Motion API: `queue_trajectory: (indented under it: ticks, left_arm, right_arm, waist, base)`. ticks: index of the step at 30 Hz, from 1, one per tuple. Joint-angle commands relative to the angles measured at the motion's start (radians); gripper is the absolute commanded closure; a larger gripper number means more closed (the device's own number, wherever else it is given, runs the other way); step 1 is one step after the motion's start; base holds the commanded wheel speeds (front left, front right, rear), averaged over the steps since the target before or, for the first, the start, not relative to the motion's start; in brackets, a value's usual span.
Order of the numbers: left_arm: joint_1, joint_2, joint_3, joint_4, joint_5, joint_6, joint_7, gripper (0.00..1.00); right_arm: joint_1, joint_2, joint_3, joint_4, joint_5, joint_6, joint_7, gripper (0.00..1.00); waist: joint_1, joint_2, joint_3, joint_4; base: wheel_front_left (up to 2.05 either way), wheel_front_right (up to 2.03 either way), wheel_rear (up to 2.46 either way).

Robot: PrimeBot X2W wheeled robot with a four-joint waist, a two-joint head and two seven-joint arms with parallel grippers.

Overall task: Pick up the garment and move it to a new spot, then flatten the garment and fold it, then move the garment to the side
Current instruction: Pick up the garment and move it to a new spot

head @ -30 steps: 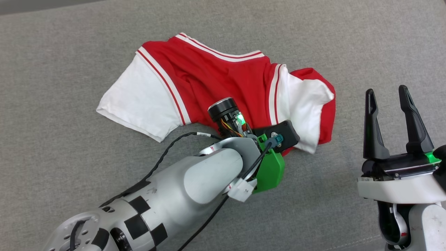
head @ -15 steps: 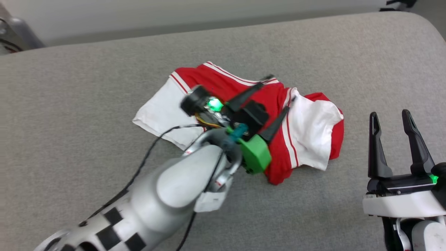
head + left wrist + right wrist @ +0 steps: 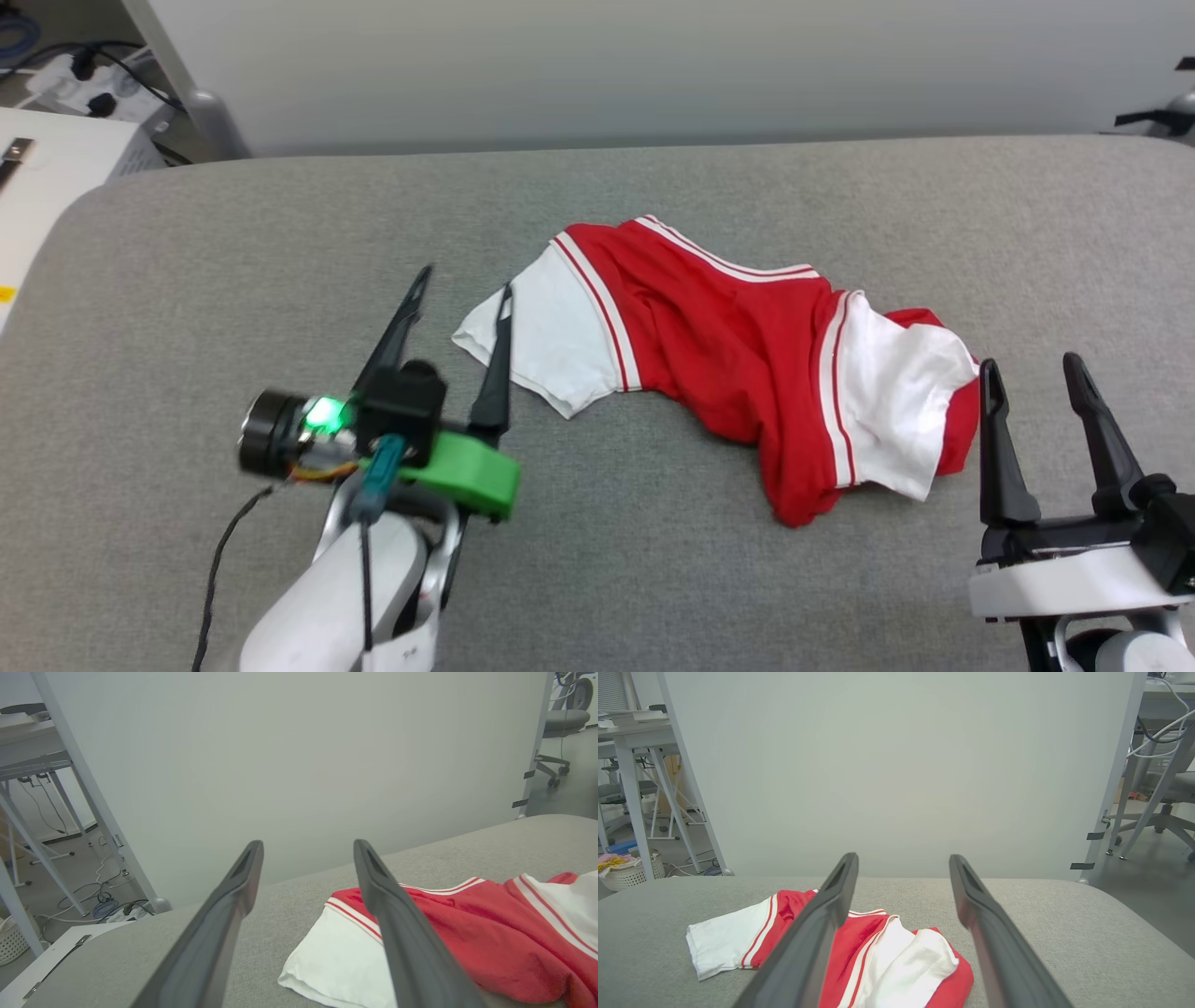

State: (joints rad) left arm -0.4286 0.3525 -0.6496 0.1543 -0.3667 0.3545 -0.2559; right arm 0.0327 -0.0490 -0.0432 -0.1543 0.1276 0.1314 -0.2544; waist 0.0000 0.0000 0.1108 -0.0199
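The garment (image 3: 738,359), a red jersey shirt with white sleeves and striped trim, lies crumpled on the grey cushioned surface (image 3: 653,187); it also shows in the left wrist view as the garment (image 3: 458,933) and in the right wrist view as the garment (image 3: 873,952). My left gripper (image 3: 462,285) is open and empty, lifted just left of the white sleeve (image 3: 551,341), apart from it. My right gripper (image 3: 1032,369) stands open and empty at the lower right, its tips near the shirt's right sleeve (image 3: 896,401). No print shows on the upturned face.
A pale wall panel (image 3: 653,65) rises behind the surface's far edge. At the far left stand a white table (image 3: 47,168) and floor cables (image 3: 84,65). A laundry basket (image 3: 626,872) and office chairs (image 3: 1167,807) sit beyond the surface.
My left gripper let go of the garment, opened, and drew back to the left, off the shirt. The head camera tilted up, bringing the wall into sight. The right gripper stayed open.
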Motion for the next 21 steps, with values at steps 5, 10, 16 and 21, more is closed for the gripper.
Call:
queue_trajectory:
  ticks: [5,10,16,21]
  left_arm:
    - [0.183,-0.004,0.134,-0.047,0.041,0.028,-0.006,0.0]
    - [0.308,-0.032,0.221,-0.066,0.079,0.006,-0.006,0.0]
    - [0.416,-0.078,0.306,-0.099,0.114,-0.062,-0.006,0.0]
    - [0.469,-0.116,0.362,-0.11,0.157,-0.109,-0.006,0.0]
  right_arm:
    - [0.039,-0.001,0.002,0.031,-0.016,-0.001,-0.007,0.0]
    - [0.062,-0.001,0.006,0.052,-0.018,-0.001,-0.007,0.0]
    - [0.091,-0.001,0.009,0.061,-0.012,-0.001,-0.007,0.0]
    - [0.118,-0.001,0.019,0.061,-0.003,-0.001,-0.007,0.0]
  waist:
    - [0.0,0.0,-0.051,0.053]
    - [0.0,0.0,-0.069,0.071]
    - [0.0,0.0,-0.09,0.084]
    - [0.0,0.0,-0.105,0.083]
  base:
    - [0.0,0.0,0.0]
    - [0.0,0.0,0.0]
    - [0.0,0.0,0.0]
    - [0.0,0.0,0.0]
